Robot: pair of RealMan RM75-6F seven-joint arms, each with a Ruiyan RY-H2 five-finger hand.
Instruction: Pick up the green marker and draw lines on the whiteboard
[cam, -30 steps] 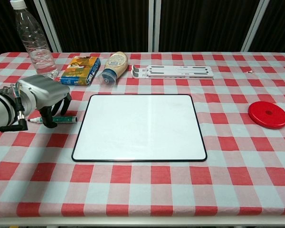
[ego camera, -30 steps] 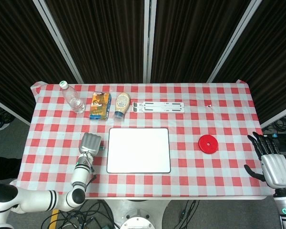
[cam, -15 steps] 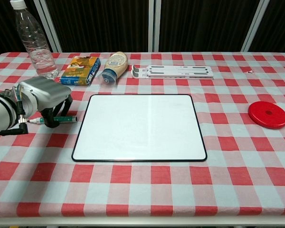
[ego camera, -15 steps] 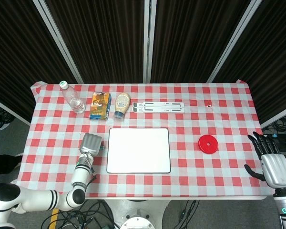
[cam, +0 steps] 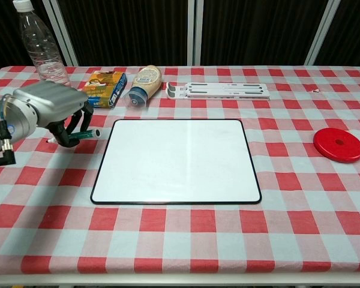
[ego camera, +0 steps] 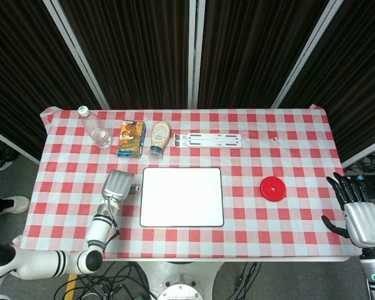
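Left hand (cam: 45,108) now clamped around the green marker (cam: 84,136), dark fingers (cam: 69,129) curled under the metallic grey shell. Half a second ago lying flat on the cloth under the hand; now lifted, tilted with the white tip away from the whiteboard (cam: 176,161) and the other end just beside its left edge. Pick-up probably done, then; drawing not yet begun, board surface bare and unmarked. Marker slim, smooth plastic, likely to twist in a loose hold. Whiteboard flat, glossy white, thin black frame with rounded corners, faint glare. Checked tablecloth (cam: 288,228) red and white, soft, slightly rippled at its edges. Right hand (ego camera: 359,219) off at the table's corner, fingers spread, holding nothing, well apart from the red disc (ego camera: 273,189).
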